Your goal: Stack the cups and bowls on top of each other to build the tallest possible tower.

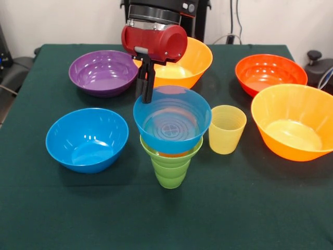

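The claw (pixel 146 86) is seen at the far-left rim of the translucent blue bowl (pixel 172 121); whether its fingers are apart or clamped on the rim cannot be told. The tower (pixel 171 151) is judged partly built: green cup (pixel 170 172), small green bowl (pixel 169 152), something orange inside, then the blue bowl. Left unstacked are the yellow cup (pixel 226 129) just right, the medium blue bowl (pixel 87 138) left, the purple bowl (pixel 103 72), red-orange bowl (pixel 270 74) and two orange bowls (pixel 294 121). Bare surface (pixel 166 224) lies near.

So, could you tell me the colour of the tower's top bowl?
Translucent blue bowl, clearest in the front view.
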`<state>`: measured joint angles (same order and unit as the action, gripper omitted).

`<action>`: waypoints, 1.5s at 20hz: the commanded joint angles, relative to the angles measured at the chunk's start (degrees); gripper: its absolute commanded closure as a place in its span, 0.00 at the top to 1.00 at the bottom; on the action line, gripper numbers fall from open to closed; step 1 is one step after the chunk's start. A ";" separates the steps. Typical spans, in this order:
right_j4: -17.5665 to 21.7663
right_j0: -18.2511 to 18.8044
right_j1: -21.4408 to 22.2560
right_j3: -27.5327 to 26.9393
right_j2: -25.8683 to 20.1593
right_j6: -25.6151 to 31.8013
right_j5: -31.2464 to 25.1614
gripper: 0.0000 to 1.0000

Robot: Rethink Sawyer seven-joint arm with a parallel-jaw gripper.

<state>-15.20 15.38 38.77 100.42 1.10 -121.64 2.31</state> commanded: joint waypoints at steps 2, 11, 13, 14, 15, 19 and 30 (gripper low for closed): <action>0.26 -1.27 0.19 3.98 -2.59 -7.74 -5.15 0.00; -0.34 -1.50 -0.46 2.91 -2.33 -7.49 -5.56 0.00; -0.27 -1.32 -0.48 2.83 -2.44 -7.44 -5.46 0.00; -0.21 -1.19 -0.53 2.79 -2.55 -7.40 -5.33 0.00; -0.14 -1.05 -0.49 2.77 -2.61 -7.34 -5.31 0.00; -0.01 -1.00 -0.59 2.74 -2.55 -7.31 -4.95 0.00; -1.10 -2.70 -1.01 2.30 -1.23 -8.14 -5.07 0.00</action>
<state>-15.23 14.85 39.69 101.57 1.96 -121.64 2.31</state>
